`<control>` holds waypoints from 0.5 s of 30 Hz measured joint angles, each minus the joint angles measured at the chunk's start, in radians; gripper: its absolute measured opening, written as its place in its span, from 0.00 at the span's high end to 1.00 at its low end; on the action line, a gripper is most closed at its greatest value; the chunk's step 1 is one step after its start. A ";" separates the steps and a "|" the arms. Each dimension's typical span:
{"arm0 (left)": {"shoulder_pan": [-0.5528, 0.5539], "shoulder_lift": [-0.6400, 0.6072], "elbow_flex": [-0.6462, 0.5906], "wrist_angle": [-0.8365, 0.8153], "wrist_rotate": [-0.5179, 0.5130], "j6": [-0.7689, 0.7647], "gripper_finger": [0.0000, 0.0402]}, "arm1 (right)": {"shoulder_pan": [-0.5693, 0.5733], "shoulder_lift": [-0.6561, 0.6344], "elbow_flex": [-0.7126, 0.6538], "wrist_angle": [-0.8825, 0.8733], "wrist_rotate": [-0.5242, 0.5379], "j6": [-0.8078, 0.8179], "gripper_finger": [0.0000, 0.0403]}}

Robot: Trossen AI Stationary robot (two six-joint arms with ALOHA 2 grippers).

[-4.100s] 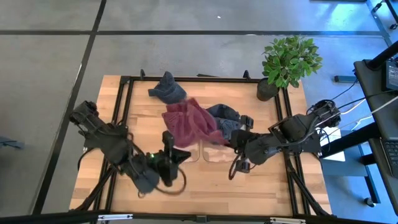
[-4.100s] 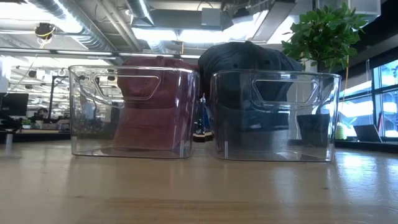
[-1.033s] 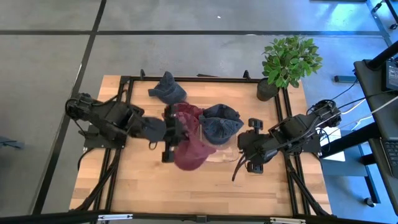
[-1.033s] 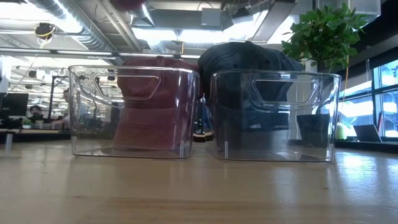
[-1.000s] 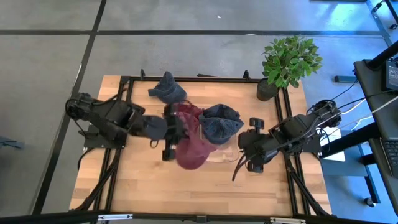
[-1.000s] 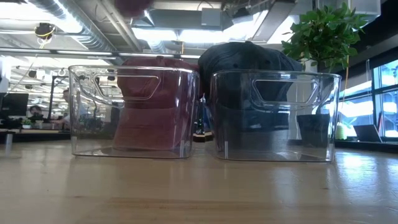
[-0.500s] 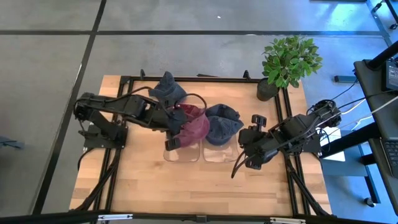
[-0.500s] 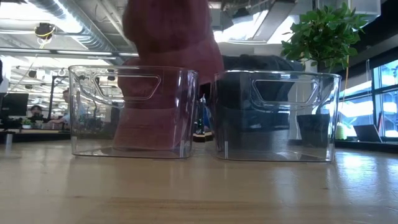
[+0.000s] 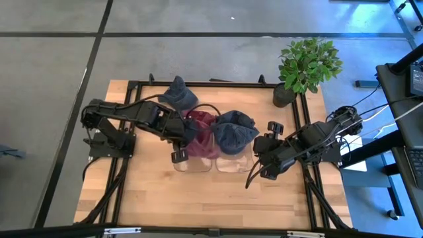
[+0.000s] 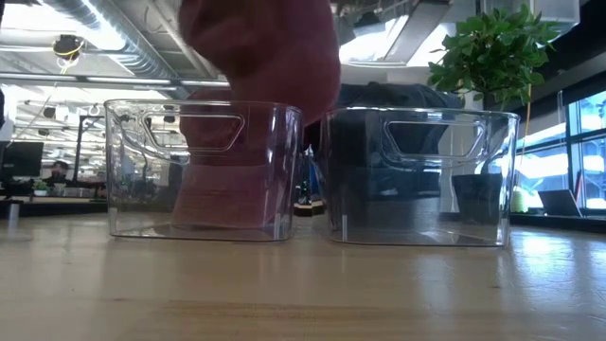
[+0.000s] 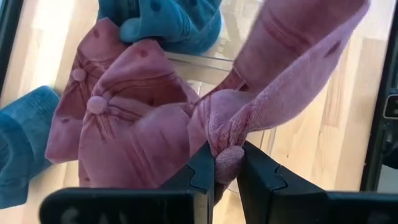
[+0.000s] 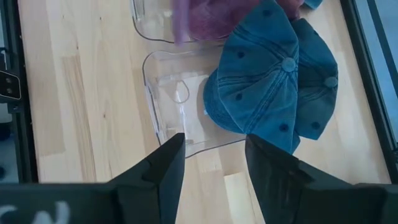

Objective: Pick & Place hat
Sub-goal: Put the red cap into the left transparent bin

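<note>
2 clear bins sit mid-table; the left gripper [image 11: 225, 169], fingers clamped on the maroon hat [image 11: 292, 74], hangs it directly over the left bin [image 10: 194, 170], so release means straight down. The right gripper [image 12: 214, 165], fingers apart, waits just right of the right bin.

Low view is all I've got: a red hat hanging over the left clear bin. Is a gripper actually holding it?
Observer: Yes. In the left wrist view the left gripper is shut on a bunched fold of the red hat.
Operator: What's already in that bin?
Observer: More red hats lie piled in the left bin, seen past the held one.
Operator: Where's the other arm?
Observer: The right gripper hangs open beside the right bin, where blue hats spill over the rim.
</note>
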 joint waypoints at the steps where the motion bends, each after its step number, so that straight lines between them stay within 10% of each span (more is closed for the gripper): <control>1: 0.000 0.000 0.001 -0.001 0.003 -0.002 0.90 | 0.000 0.000 0.000 0.000 0.000 0.000 0.58; 15: -0.032 0.000 0.002 -0.038 0.108 -0.176 0.90 | 0.000 0.000 0.000 0.001 0.000 -0.001 0.58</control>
